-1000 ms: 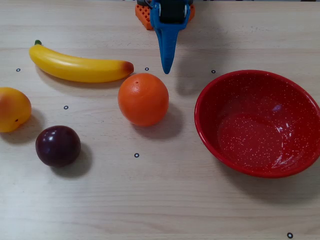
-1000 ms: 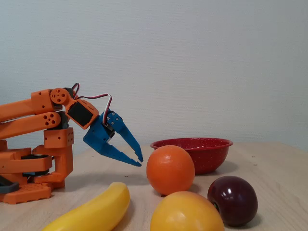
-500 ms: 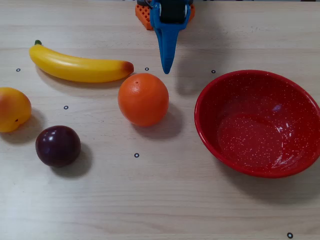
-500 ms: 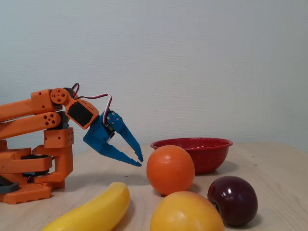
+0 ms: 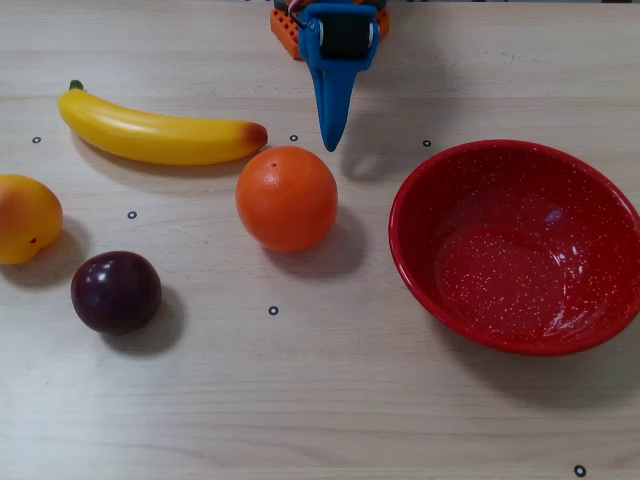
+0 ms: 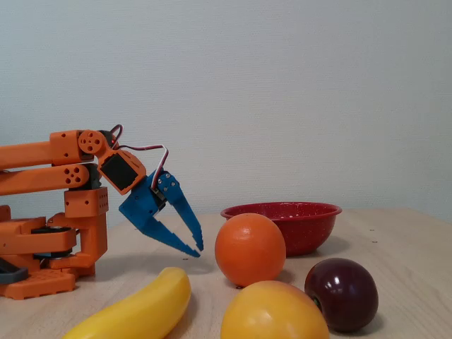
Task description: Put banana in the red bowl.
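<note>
**Desk:** What do you see, left to right, from overhead?

**Me:** At the far left edge I have a yellow-orange fruit [image 5: 27, 218], with a dark plum [image 5: 116, 291] just below and to its right. Above them lies the banana [image 5: 160, 135], flat on the table [image 5: 320, 410], green stem to the left and brown end to the right, untouched. Next comes the orange [image 5: 287, 198], close under the banana's brown end but apart from it.

**Desk:** And the arm?

**Me:** The blue gripper [image 5: 329, 143] points down the picture from the top edge, its tip between the banana's end and the red bowl [image 5: 515, 246], just above the orange. In the fixed view I see the gripper [image 6: 196, 249] angled down above the tabletop, its two fingers nearly meeting at the tips, nothing between them.

**Desk:** The bowl?

**Me:** It sits on the right, upright, well apart from the banana, with the orange between them.
</note>
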Action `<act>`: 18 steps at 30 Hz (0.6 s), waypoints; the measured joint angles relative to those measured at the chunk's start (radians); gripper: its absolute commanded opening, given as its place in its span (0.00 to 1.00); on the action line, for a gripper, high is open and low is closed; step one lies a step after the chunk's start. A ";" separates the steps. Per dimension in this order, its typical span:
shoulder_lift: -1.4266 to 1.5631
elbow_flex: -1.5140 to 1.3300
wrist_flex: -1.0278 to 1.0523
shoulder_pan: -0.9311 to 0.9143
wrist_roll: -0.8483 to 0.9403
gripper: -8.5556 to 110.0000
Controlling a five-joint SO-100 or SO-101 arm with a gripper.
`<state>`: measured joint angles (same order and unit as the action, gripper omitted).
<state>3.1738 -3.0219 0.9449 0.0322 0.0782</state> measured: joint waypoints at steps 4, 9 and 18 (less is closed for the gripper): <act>-0.002 0.006 0.000 0.000 0.014 0.07; -0.041 0.109 0.018 0.000 0.025 0.07; -0.169 0.379 0.198 0.000 0.072 0.07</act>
<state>3.0051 -2.6430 1.1428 0.0322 0.1503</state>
